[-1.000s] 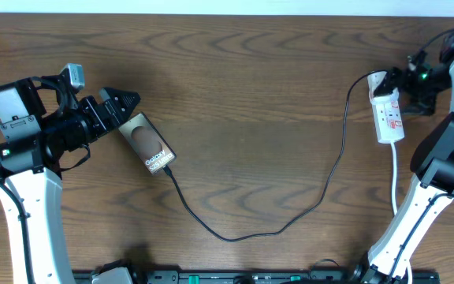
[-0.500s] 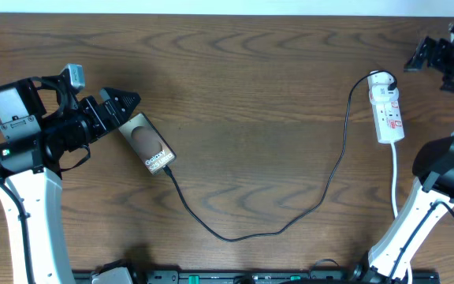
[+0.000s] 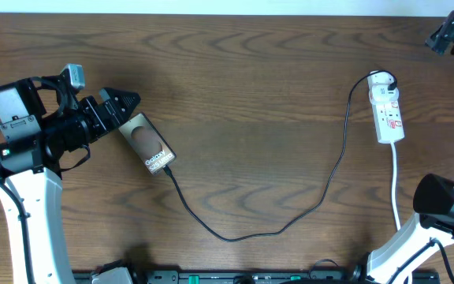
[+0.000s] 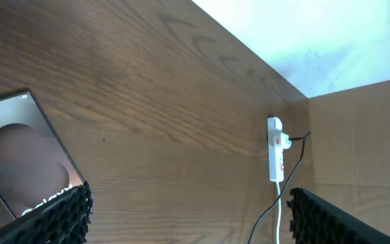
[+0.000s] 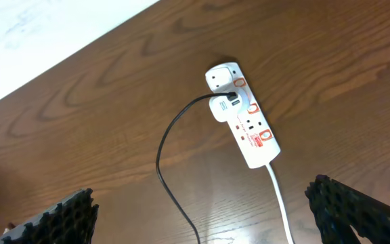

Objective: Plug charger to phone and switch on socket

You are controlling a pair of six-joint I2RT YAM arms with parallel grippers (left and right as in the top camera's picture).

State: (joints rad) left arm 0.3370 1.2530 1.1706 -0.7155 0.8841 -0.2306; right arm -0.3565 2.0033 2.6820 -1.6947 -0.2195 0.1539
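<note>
Silver-grey flat phone (image 3: 148, 143) joined by thin black charger cable (image 3: 290, 223) to narrow white socket strip (image 3: 388, 114); left gripper (image 4: 189, 200), right gripper (image 5: 202, 196) both spread apart.

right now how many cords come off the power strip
2: the charger cable runs from the socket across to the phone; the white cord leaves the socket's other end.

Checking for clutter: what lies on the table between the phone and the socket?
Only the charger cable, looping across the table from the phone to the socket; the overhead view shows it.
</note>
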